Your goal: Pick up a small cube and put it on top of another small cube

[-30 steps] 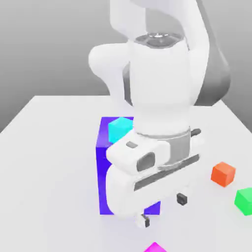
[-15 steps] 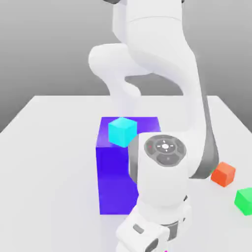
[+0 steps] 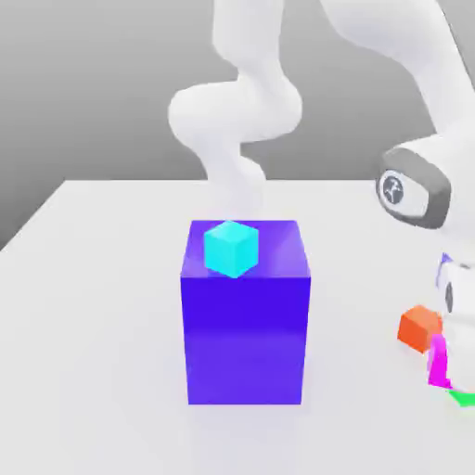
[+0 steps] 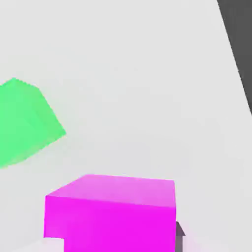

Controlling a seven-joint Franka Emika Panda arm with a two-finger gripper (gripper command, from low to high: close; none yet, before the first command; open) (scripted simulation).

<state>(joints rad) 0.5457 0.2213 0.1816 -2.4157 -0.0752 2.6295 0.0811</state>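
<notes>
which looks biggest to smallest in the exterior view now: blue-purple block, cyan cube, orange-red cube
1. big blue-purple block
2. small cyan cube
3. small orange-red cube, partly covered by the arm, so its rank below the cyan one is only how much shows

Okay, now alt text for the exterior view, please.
The claw holds a small magenta cube at the exterior view's right, near orange and green cubes; a cyan cube sits on a big blue-purple block.
</notes>
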